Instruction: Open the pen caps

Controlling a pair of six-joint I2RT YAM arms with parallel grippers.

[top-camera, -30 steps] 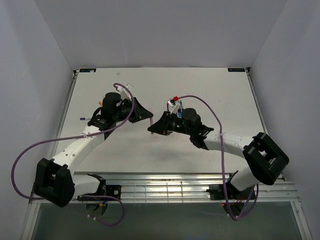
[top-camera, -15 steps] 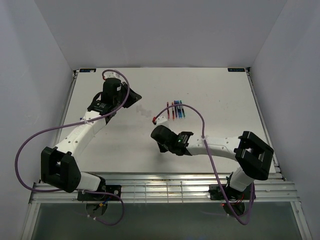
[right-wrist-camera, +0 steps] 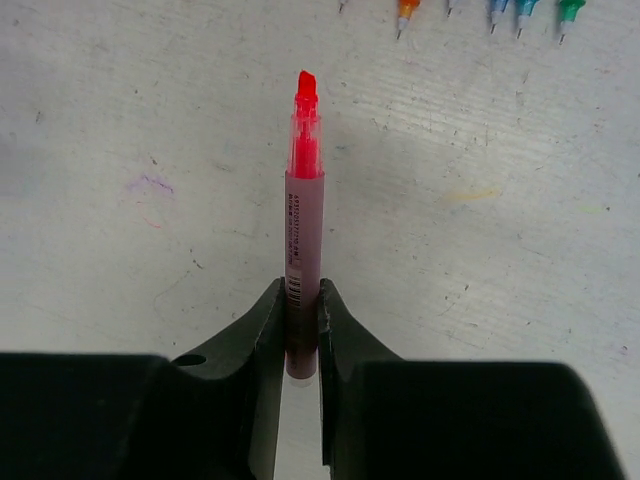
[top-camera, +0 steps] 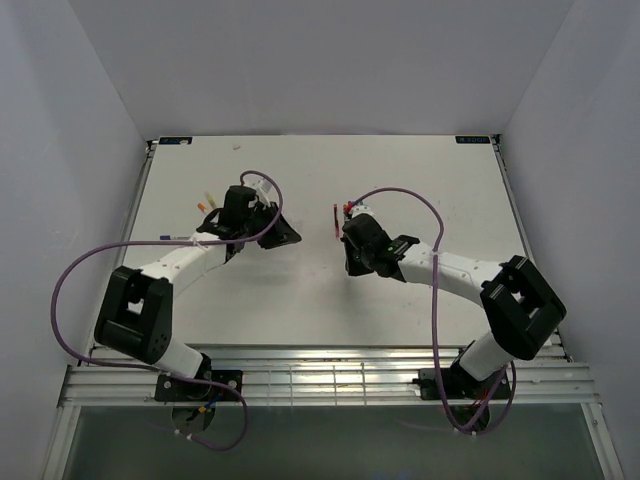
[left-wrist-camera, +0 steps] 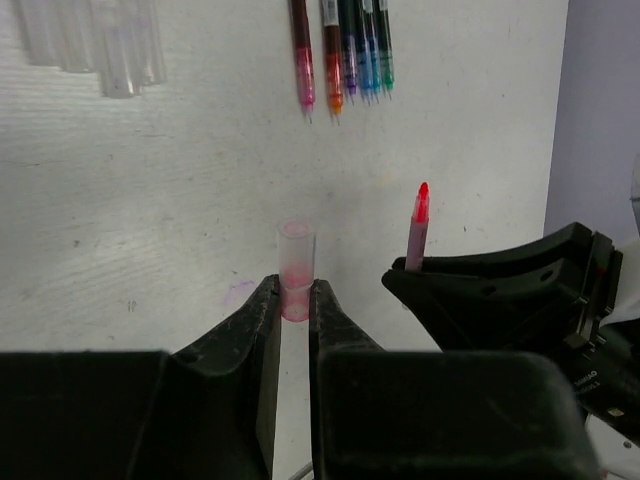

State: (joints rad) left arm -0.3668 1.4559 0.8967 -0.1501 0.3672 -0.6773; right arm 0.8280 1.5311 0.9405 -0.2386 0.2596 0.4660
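Observation:
My left gripper [left-wrist-camera: 295, 290] is shut on a short translucent pink pen cap [left-wrist-camera: 296, 262], which stands up between the jaws with its open end away from me. My right gripper [right-wrist-camera: 302, 295] is shut on the barrel of a pink-red pen [right-wrist-camera: 303, 225] whose red tip [right-wrist-camera: 306, 86] is bare. The left wrist view shows that pen [left-wrist-camera: 417, 226] standing out of the right gripper, a little apart from the cap. In the top view the left gripper [top-camera: 288, 236] and the right gripper [top-camera: 349, 228] face each other mid-table.
A row of several uncapped coloured pens [left-wrist-camera: 345, 45] lies beyond the grippers, tips toward me, and its tips [right-wrist-camera: 405, 12] also show in the right wrist view. Clear tubes [left-wrist-camera: 95, 40] lie near the left gripper. Orange items [top-camera: 205, 206] lie by the left arm.
The left gripper has swung from the back left toward the middle. The right gripper has moved back from the front toward the pen row. They now face each other closely.

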